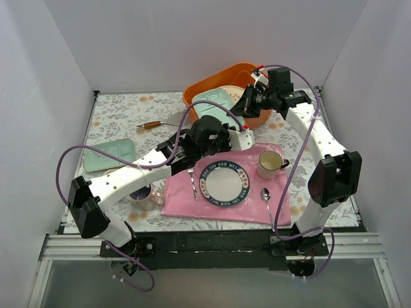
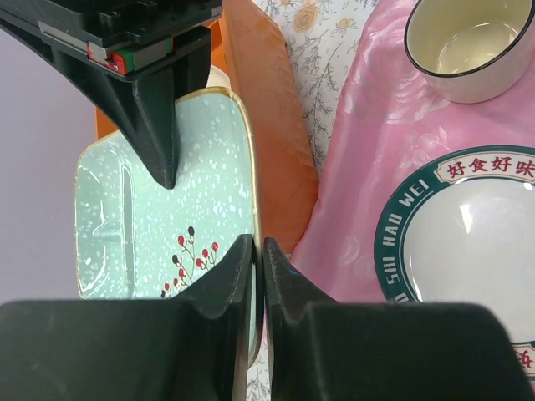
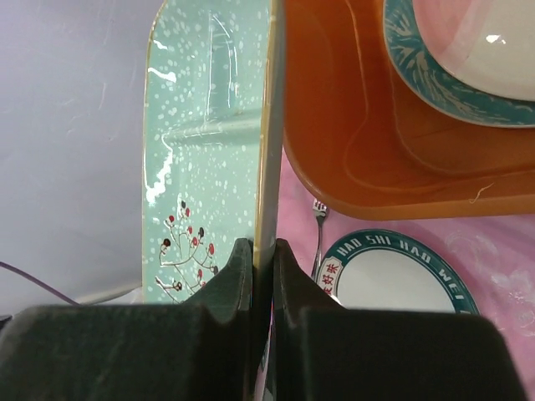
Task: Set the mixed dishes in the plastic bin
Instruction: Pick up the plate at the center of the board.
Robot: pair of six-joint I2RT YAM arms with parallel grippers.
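Observation:
A pale mint squarish plate with a red berry sprig hangs on edge over the near rim of the orange plastic bin. My left gripper is shut on one rim of the plate. My right gripper is shut on an adjacent side of that plate, and its fingers show in the left wrist view. Inside the bin lies a teal floral plate with a pinkish plate on top. A second mint plate lies at the table's left. A lavender-lined mug sits under my left arm.
A white plate with a dark lettered rim, a cream mug, a fork and a spoon sit on a pink cloth. A brown-handled utensil lies behind my left arm.

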